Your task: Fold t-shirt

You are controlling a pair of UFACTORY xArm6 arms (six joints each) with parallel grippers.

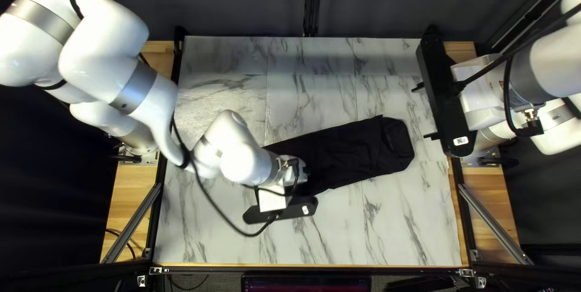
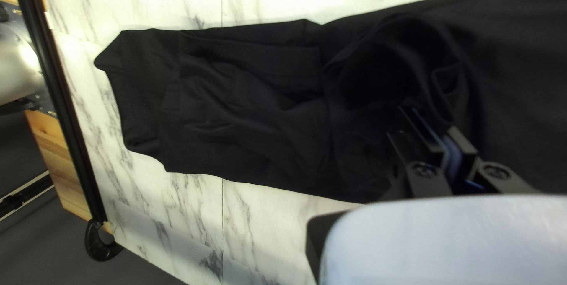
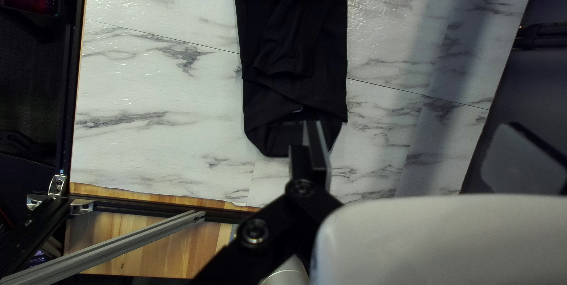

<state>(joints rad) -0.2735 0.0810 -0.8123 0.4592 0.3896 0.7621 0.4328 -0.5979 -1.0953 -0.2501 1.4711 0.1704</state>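
The black t-shirt (image 1: 357, 150) lies as a long narrow strip, slanting across the middle of the table. Over its left end hangs my left gripper (image 1: 281, 209), fingertips hidden in that view. In the left wrist view, my left gripper (image 2: 430, 123) is closed on dark cloth beside a raised loop of the shirt (image 2: 254, 108). My right gripper (image 1: 424, 112) holds nothing, its fingers wide apart just beyond the shirt's rounded right end. From the right wrist, one finger of my right gripper (image 3: 413, 125) shows plainly over that end of the shirt (image 3: 295, 31).
Marble-patterned tabletop (image 1: 212, 95) surrounds the shirt. Dark metal frame rails run along the table's sides, with wooden strips (image 1: 133, 192) outside them. A black clamp (image 2: 101, 241) sits at a table corner in the left wrist view.
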